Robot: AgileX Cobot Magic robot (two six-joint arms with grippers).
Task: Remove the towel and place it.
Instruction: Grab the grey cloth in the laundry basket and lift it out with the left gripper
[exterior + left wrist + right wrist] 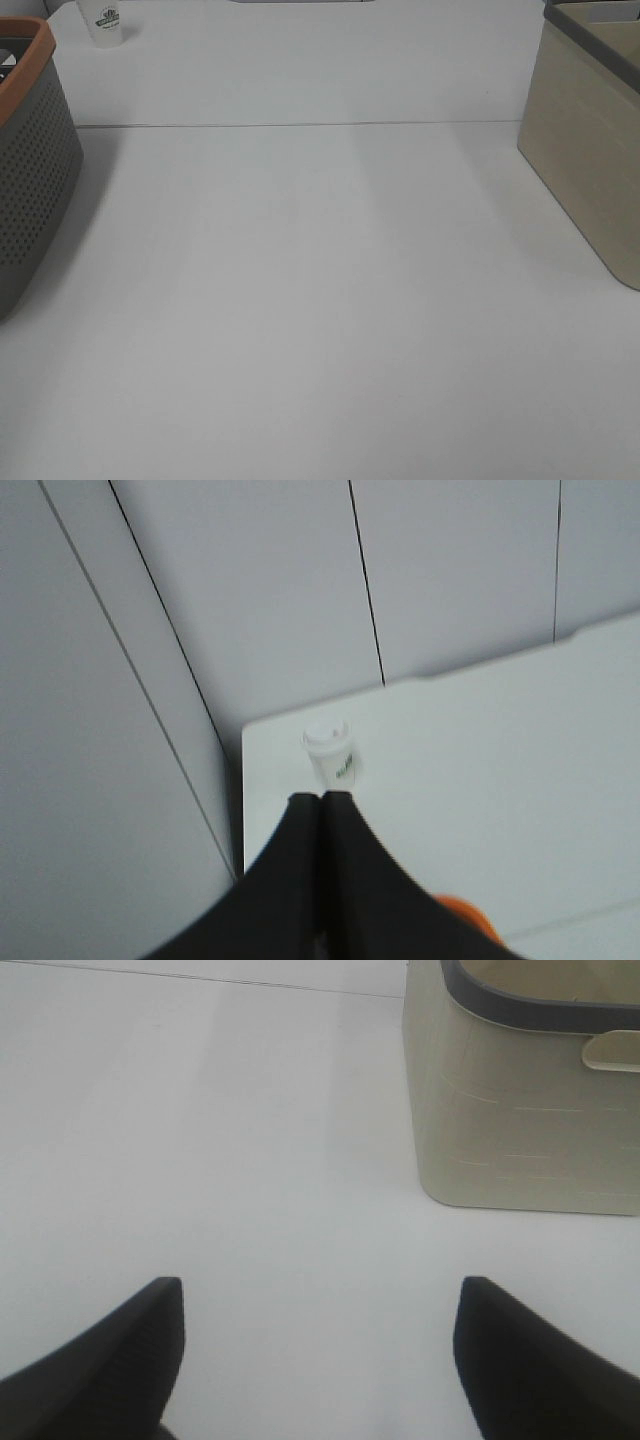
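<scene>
Across the worktop [320, 300], white and bare through the middle, no towel shows in any view. It is not on the surface and not in either gripper. My guess is it sits inside one of the two containers, but neither bottom is visible, so I cannot tell which.

At the right edge, toward the far corner, stands the beige bin [590, 150] with a dark grey rim. At the left edge stands the grey basket [35, 170], perforated, orange rim, partly cut off by the frame. Over bare worktop near the beige bin hangs the right gripper [320, 1285], jaws spread wide, nothing between them. Toward the far left corner points the left gripper [320, 805], jaws pressed together, nothing pinched. At that far left corner, beyond the grey basket, stands the white cup [106, 22], upright.

Risks, as I judge them:
- The left gripper is closed, so going for cloth without opening first would only shove it down.
- Both containers look light and stand at worktop edges. Cloth snagging on a rim could tip one or drag it off.
- The white cup is close to the left arm's line, and a sweep could knock it over.
- A thin pinch could let the cloth slip midway.

Writing: the white cup carries a dark printed logo with marks under it, too small and blurred to read. No readable label on the beige bin or the grey basket.
</scene>
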